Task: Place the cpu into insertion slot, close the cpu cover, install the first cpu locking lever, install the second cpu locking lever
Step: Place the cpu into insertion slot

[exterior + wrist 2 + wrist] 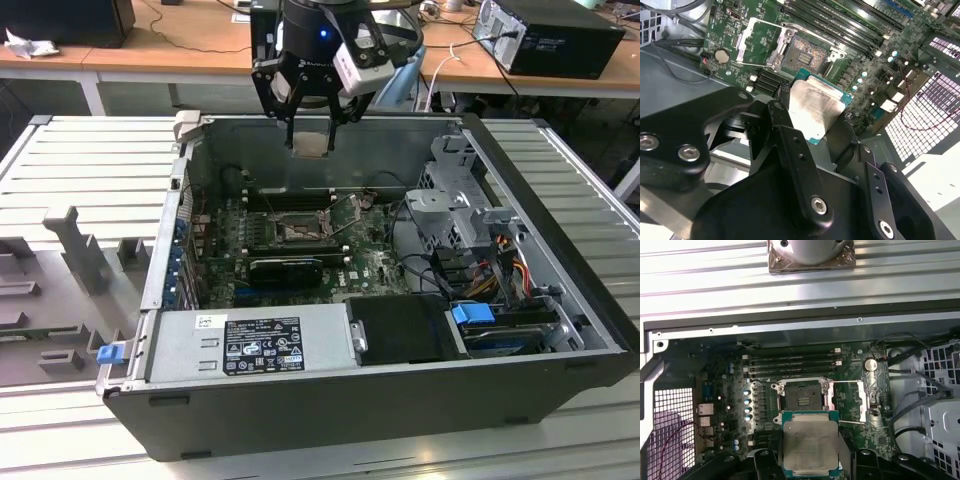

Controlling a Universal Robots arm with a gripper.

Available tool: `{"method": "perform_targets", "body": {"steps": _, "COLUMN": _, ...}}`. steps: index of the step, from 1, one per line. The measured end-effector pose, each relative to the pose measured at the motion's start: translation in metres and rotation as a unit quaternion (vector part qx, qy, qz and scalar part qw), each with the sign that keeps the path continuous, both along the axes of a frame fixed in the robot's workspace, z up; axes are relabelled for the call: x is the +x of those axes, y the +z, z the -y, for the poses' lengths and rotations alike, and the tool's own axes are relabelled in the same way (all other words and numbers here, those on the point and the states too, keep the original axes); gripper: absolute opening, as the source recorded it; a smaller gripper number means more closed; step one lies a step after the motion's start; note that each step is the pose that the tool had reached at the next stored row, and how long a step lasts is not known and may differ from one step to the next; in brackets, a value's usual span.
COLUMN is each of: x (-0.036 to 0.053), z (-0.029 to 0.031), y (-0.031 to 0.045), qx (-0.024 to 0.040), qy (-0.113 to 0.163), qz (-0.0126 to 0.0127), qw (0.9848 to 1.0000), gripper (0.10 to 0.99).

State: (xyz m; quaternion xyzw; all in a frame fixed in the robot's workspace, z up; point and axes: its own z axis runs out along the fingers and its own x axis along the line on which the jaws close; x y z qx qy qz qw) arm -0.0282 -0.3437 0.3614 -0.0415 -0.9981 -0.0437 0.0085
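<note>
- Above the open computer case [330, 420], exterior view: the gripper [312, 138] hangs near the far wall, its fingers pinching the cpu [312, 146] by two opposite edges, well clear of the board.
- Below it and nearer the camera, the insertion slot [300, 232] lies bare on the green motherboard [365, 265]. A thin metal shape just to the exterior view's right of it may be the raised cpu cover, though that is hard to make out from here.
- The computer case rests on a ribbed metal table [90, 150], with a power supply [255, 345] along its near side.
- Second wrist view: black fingers [782, 125] clamp the cpu [812, 112], its pale metal face toward the camera, held in the air apart from the insertion slot [802, 55]. The cpu cover [781, 47] stands swung open beside the insertion slot.
- First wrist view: the cpu [809, 445] sits in the grip short of the insertion slot [801, 397], whose dark pin field is uncovered. The cpu cover [858, 405] is folded back toward a coin battery [870, 364], and memory slots [790, 362] run along another side.
</note>
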Motion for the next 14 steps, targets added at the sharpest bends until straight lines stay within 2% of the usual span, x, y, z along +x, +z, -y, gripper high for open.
{"method": "perform_targets", "body": {"steps": 14, "x": 0.0, "z": 0.0, "y": 0.0, "qx": 0.0, "qy": -0.019, "qz": 0.0, "qw": 0.9998, "gripper": 0.533}}
